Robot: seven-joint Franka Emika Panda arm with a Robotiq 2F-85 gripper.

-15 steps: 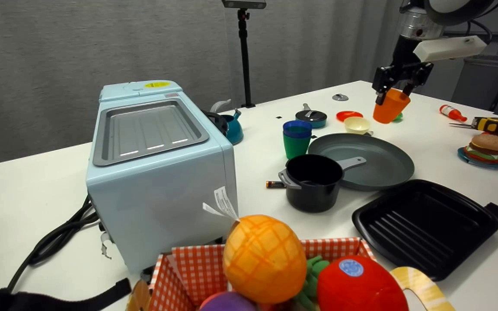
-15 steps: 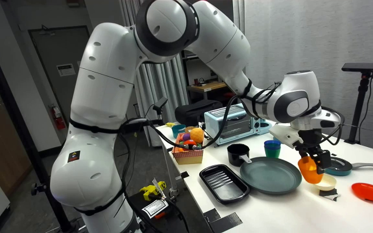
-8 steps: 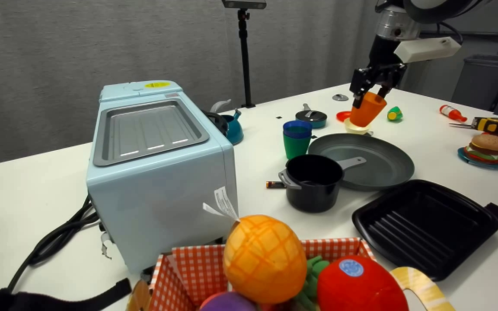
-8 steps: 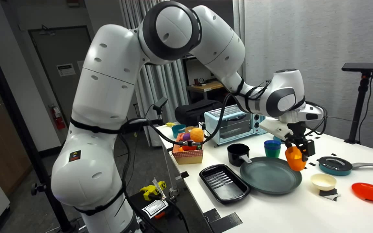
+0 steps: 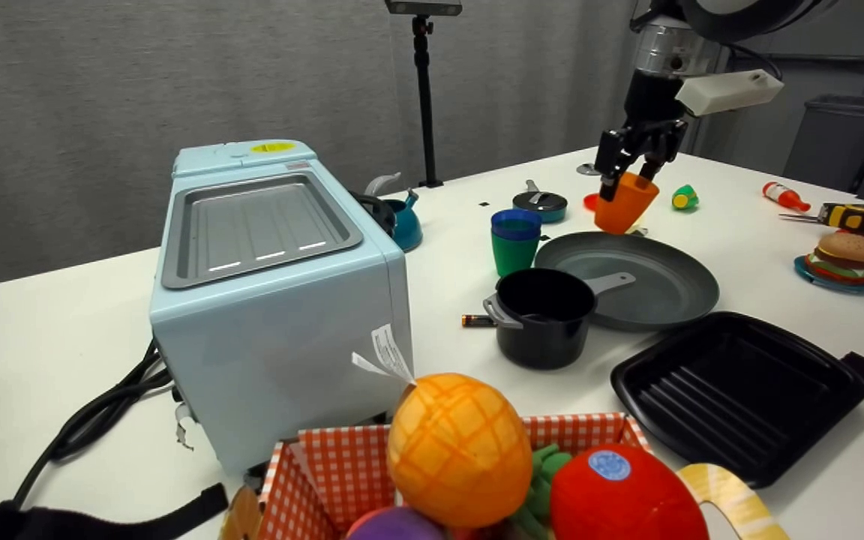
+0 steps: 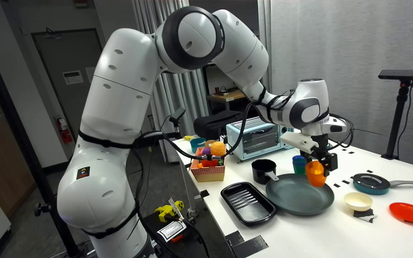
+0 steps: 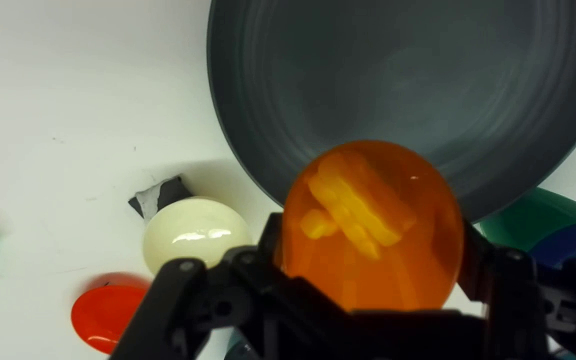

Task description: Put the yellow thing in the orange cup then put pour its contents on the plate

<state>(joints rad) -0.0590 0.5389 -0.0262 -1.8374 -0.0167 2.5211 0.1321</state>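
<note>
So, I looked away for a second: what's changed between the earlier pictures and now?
The gripper carried the orange cup leftward in both exterior views, toward the plate; nothing was newly grasped or released. The plate, black pot and ridged tray stayed put.

The arm (image 6: 115, 104) is rounded, glossy white, with grey oval caps (image 6: 112, 67). In an exterior view a charcoal ring (image 6: 170, 39) sits at twelve o'clock, a black-and-red label (image 6: 83, 172) at eight. The straps (image 6: 105, 143), cable (image 6: 242, 132) and pincer (image 5: 628, 181) are black.
</note>
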